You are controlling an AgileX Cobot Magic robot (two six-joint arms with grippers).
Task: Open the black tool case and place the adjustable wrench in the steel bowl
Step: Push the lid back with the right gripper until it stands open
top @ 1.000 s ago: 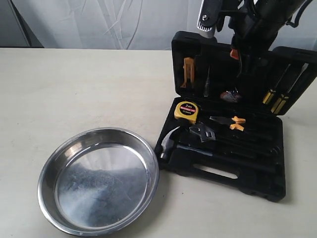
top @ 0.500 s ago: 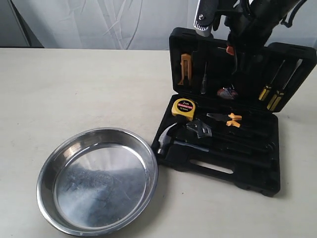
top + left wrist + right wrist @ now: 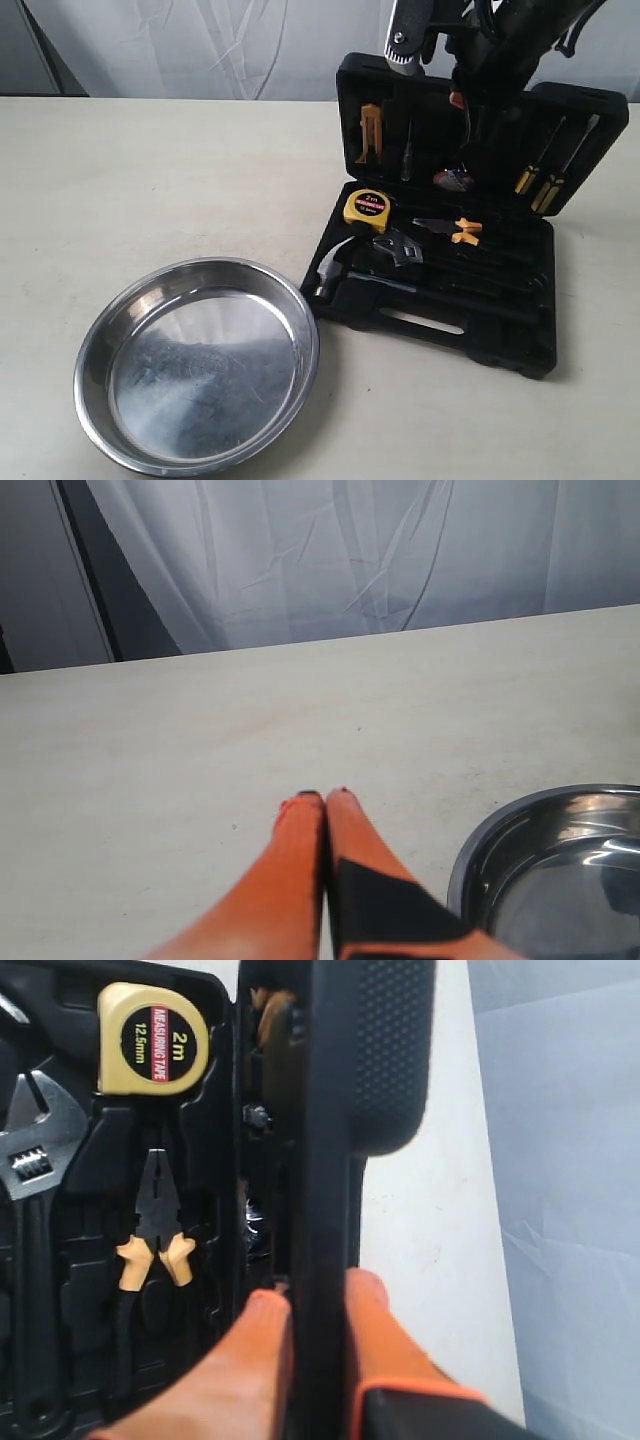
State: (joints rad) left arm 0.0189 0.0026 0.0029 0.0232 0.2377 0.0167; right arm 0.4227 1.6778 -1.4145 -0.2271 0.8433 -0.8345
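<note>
Lid of the black tool case point(image 3: 500, 340) stands open, its edge clamped between the right hand's point(image 3: 318, 1295) fingers. The adjustable wrench point(image 3: 400, 248) lies in the base below that hand. The left hand point(image 3: 325, 798), closed tight and empty, hovers over the tabletop point(image 3: 150, 180) beside the steel bowl point(image 3: 100, 335).

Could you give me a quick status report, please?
Right gripper shut on black tool case lid. Left gripper shut, empty. Adjustable wrench in case, hammer alongside.
</note>
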